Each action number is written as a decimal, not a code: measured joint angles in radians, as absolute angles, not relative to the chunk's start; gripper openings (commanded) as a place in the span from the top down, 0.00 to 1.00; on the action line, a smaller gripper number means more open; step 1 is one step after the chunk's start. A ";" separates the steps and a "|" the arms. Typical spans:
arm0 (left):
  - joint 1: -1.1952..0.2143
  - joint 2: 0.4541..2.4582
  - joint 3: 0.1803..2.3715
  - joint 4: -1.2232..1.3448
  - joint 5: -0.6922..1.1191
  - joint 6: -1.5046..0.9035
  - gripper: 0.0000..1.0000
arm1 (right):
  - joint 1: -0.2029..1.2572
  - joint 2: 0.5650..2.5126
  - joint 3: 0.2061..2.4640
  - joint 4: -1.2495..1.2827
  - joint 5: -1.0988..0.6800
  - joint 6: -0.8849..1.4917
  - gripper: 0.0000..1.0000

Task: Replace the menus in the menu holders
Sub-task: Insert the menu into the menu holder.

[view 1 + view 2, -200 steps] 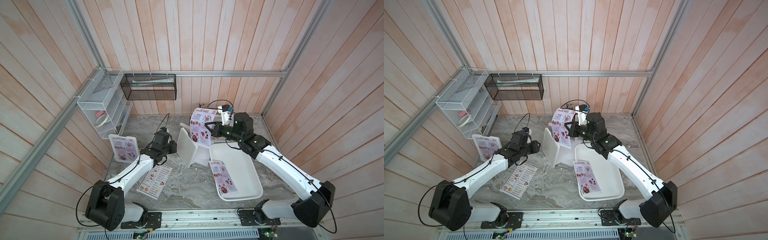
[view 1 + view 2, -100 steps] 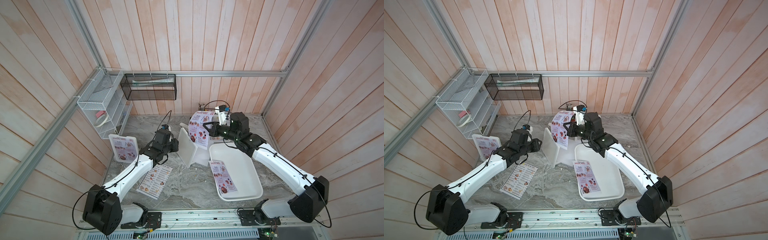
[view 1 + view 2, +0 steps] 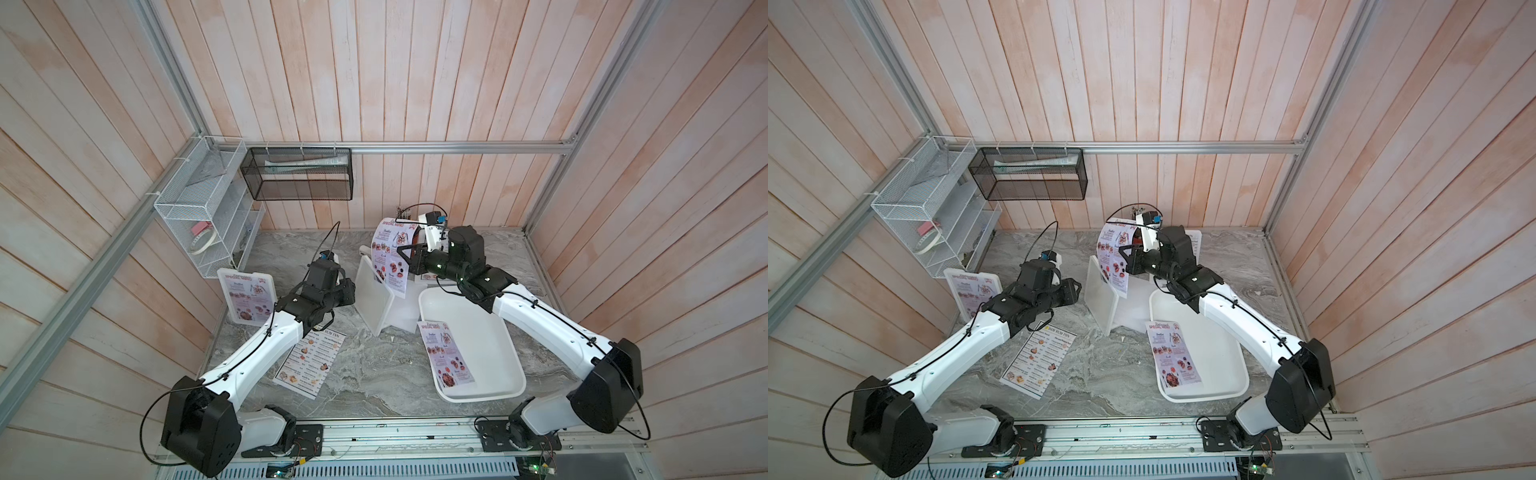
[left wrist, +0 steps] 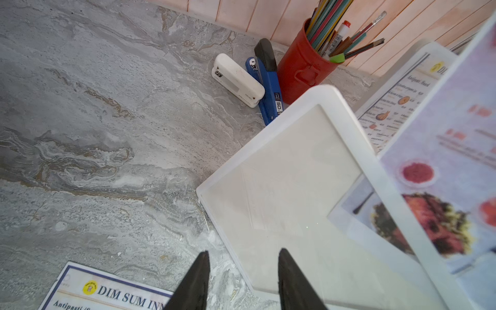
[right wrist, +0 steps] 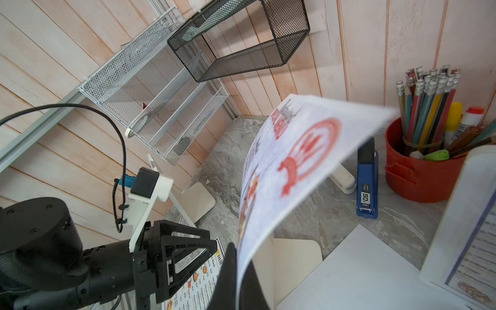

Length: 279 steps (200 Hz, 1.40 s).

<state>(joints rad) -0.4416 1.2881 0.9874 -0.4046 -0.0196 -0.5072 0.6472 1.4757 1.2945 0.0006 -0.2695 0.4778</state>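
**At mid-table, a pink menu held at an empty holder**

Across the grey marble table (image 3: 374,386), the largest thing is the shallow white tray (image 3: 494,328) on the robot's right. One pink sheet, the tray menu (image 3: 446,353), lies flat along its left side.

Three white holders come next. The middle holder (image 3: 374,299) stands tilted just beside the tray, and most of its clear pane is bare. The left holder (image 3: 247,297) stands by the left wall with a pink menu in it. The back holder (image 3: 1196,243) is mostly hidden behind the right arm and carries a dim sum sheet.

A loose dim sum menu (image 3: 311,361) lies flat on the table, partly under the left arm.

The raised menu (image 3: 390,257) hangs curved from the right gripper (image 5: 239,260), whose jaws are pinched tight on its edge. Its lower corner shows through the middle holder's pane. I cannot tell whether it sits in the slot or just behind it.

The left gripper (image 4: 241,279) has its jaws partway apart, raised beside that holder. Whether they touch the rim is unclear.

By the back wall stand a red pencil pot (image 4: 303,72), a blue stapler (image 4: 268,80) and a white stapler (image 4: 236,80).
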 measured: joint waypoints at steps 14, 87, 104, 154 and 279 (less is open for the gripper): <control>-0.442 1.288 0.987 -0.406 -0.019 -0.513 0.56 | 0.655 1.478 1.295 0.012 -0.258 0.465 1.00; -0.440 1.288 0.987 -0.405 -0.011 -0.521 0.56 | 0.698 1.505 1.266 0.099 -0.177 0.390 1.00; -0.439 1.288 0.987 -0.406 -0.009 -0.521 0.56 | 0.704 1.514 1.248 0.123 -0.159 0.381 1.00; -0.439 1.288 0.987 -0.406 -0.007 -0.521 0.56 | 0.711 1.525 1.218 0.196 -0.127 0.363 1.00; -0.437 1.288 0.991 -0.413 -0.004 -0.520 0.56 | 0.744 1.533 1.120 0.353 -0.070 0.320 1.00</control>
